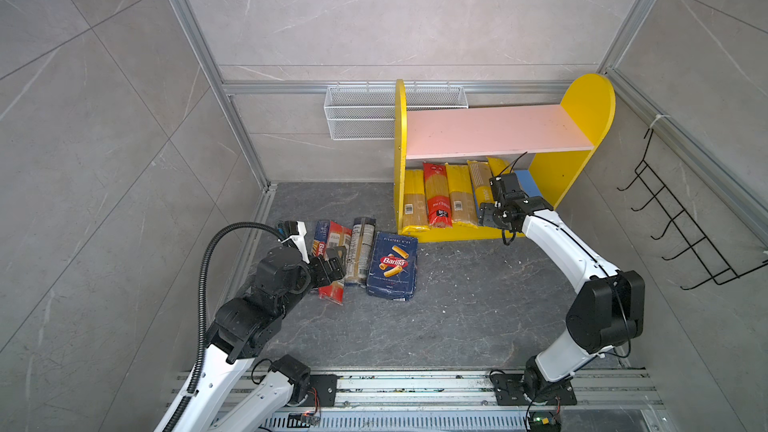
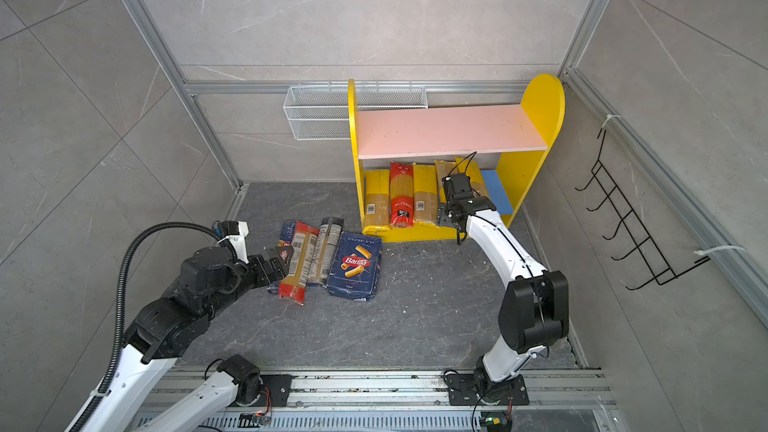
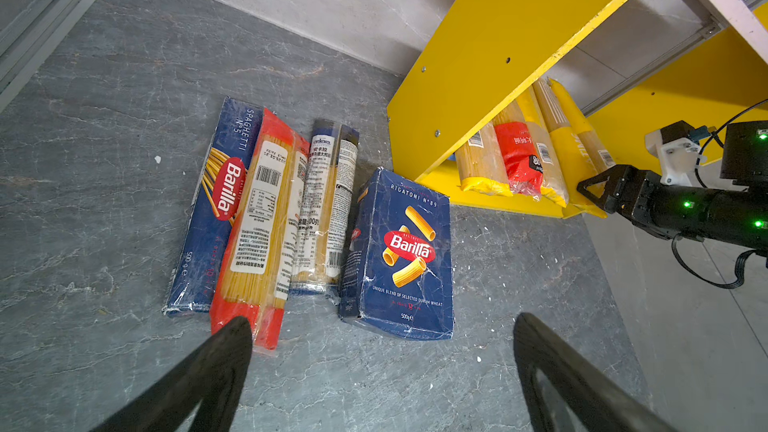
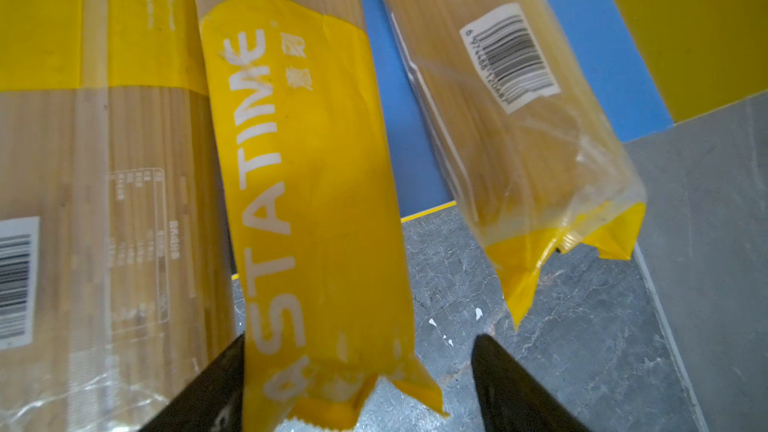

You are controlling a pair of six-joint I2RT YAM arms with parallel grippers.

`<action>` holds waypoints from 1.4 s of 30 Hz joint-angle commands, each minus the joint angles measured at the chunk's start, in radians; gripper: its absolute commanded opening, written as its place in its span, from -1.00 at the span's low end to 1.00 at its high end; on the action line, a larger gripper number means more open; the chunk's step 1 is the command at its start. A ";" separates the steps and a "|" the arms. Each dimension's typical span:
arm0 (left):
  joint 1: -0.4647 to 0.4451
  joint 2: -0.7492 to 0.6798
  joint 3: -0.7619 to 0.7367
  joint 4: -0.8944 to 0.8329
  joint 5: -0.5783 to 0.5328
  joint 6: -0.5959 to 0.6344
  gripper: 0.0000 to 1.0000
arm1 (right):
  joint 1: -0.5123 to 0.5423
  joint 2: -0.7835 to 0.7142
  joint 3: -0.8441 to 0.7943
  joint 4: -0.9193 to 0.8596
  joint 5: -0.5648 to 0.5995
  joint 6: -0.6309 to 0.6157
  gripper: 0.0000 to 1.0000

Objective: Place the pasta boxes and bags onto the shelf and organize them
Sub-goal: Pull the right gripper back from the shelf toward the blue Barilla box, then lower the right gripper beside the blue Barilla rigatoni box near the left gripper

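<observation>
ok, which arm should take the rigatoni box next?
Left, probably. The left gripper hovers open high above the floor, left of the rigatoni box; the right gripper is across at the shelf, jaws open around the PASTATIME bag.

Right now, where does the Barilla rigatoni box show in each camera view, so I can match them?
In a top view: rigatoni box flat on the floor, lower centre, left of the shelf.
In a top view: rigatoni box at the same spot, left of the shelf.
Left wrist: rigatoni box mid-picture, near the shelf.
Right wrist: not in it.
Shared landmark: the shelf's yellow panels, in all four.
</observation>
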 commanded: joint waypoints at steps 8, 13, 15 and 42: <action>0.003 0.048 -0.056 0.032 0.038 -0.019 1.00 | 0.028 -0.336 -0.194 -0.054 -0.149 -0.023 0.72; 0.003 0.086 -0.096 0.065 0.091 -0.050 1.00 | 0.043 -0.519 -0.282 -0.127 -0.198 -0.023 0.76; 0.003 0.093 -0.122 0.094 0.107 -0.062 1.00 | 0.056 -0.582 -0.313 -0.146 -0.231 -0.014 0.80; -0.083 0.514 -0.190 0.291 0.121 -0.110 0.59 | 0.337 -0.257 -0.806 0.690 -0.727 0.338 0.93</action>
